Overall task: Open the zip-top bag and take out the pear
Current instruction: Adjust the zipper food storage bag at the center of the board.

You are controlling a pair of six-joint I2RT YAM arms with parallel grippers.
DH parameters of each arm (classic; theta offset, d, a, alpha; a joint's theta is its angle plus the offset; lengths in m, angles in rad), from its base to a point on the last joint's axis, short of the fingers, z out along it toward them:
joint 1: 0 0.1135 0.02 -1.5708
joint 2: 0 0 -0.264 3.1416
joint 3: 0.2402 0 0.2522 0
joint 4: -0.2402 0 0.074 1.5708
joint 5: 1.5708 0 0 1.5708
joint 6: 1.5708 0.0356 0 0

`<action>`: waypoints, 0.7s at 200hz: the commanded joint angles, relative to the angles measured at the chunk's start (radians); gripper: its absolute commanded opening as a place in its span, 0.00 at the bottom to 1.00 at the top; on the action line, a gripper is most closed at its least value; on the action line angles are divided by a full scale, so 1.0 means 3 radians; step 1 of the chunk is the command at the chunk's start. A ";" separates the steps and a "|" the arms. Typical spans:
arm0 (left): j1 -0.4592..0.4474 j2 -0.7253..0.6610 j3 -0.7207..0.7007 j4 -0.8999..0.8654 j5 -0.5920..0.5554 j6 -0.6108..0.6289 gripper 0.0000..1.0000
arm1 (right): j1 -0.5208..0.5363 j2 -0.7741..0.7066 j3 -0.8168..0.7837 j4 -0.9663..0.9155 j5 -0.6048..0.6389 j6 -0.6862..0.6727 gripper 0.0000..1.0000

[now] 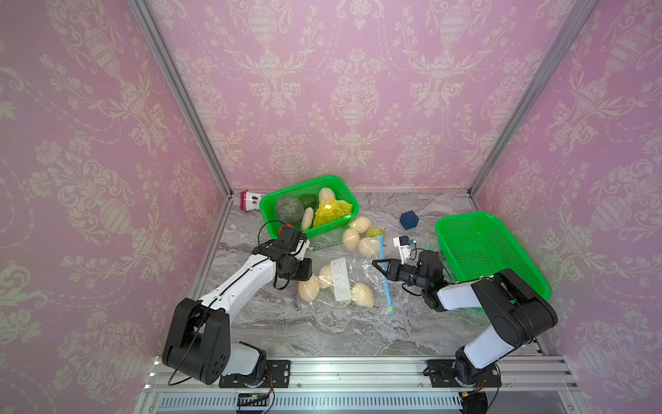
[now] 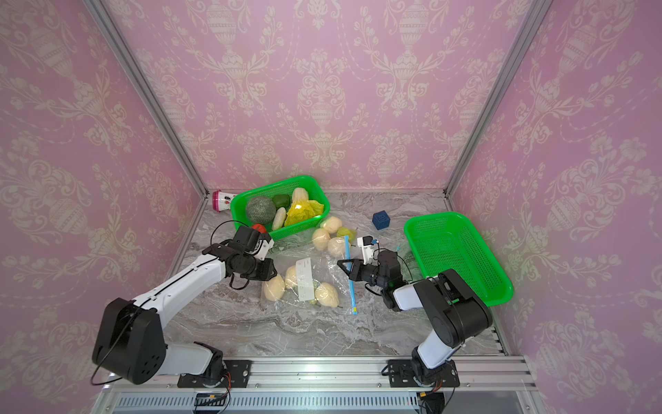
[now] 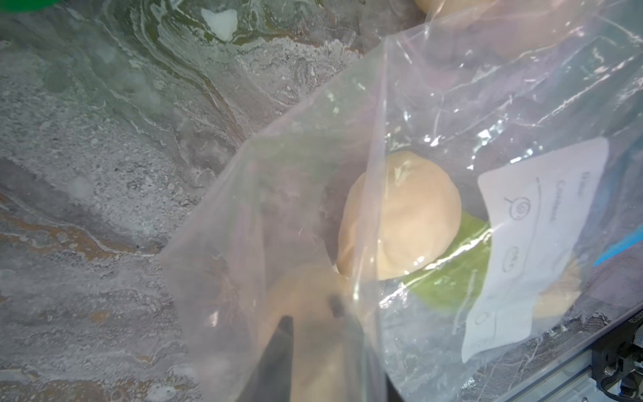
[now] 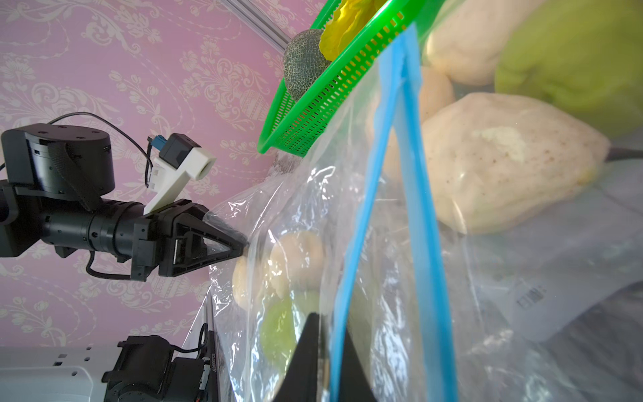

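Note:
The clear zip-top bag lies flat mid-table, its blue zip strip on the right, and the strip's two lips stand apart. Pale pears and a green one sit inside. My left gripper is shut on the bag's closed left end. My right gripper is shut on one lip of the zip strip.
More pears lie by the bag's far edge. A green basket of vegetables stands at the back, with a pink bottle to its left. On the right are an empty green basket and a blue cube.

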 commanded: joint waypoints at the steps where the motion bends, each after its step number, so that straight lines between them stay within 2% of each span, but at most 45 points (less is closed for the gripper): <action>1: 0.0089 0.0048 -0.0180 0.0131 -0.0104 0.0103 0.04 | 0.0053 0.0021 0.0086 -0.0176 0.0095 -0.0108 0.28; 13: 0.0137 0.0045 -0.0251 0.0185 -0.0078 0.0097 0.10 | 0.0067 0.0014 0.0096 -0.0255 0.0117 -0.0157 0.28; 44: 0.0216 0.0090 -0.0332 0.0178 -0.0032 0.0125 0.34 | 0.0081 0.0069 0.0103 -0.0175 0.0036 -0.0154 0.27; 92: 0.0271 -0.0025 -0.0546 0.0102 -0.0101 0.0121 0.50 | 0.0079 0.0122 0.0087 0.0340 -0.0348 -0.0052 0.12; 114: 0.0312 -0.0156 -0.0733 0.0146 -0.0092 0.0071 0.52 | 0.0078 0.0137 0.0091 0.0326 -0.0360 -0.0062 0.12; 127: 0.0326 -0.0221 -0.0807 0.0179 -0.0030 0.0044 0.48 | 0.0080 0.0148 0.0089 0.0325 -0.0361 -0.0053 0.12; 133: 0.0332 -0.0244 -0.0836 0.0211 0.0027 0.0031 0.42 | 0.0077 0.0151 0.0090 0.0325 -0.0358 -0.0052 0.12; 140: 0.0332 -0.0262 -0.0860 0.0241 0.0110 0.0031 0.27 | 0.0081 0.0158 0.0088 0.0334 -0.0362 -0.0052 0.12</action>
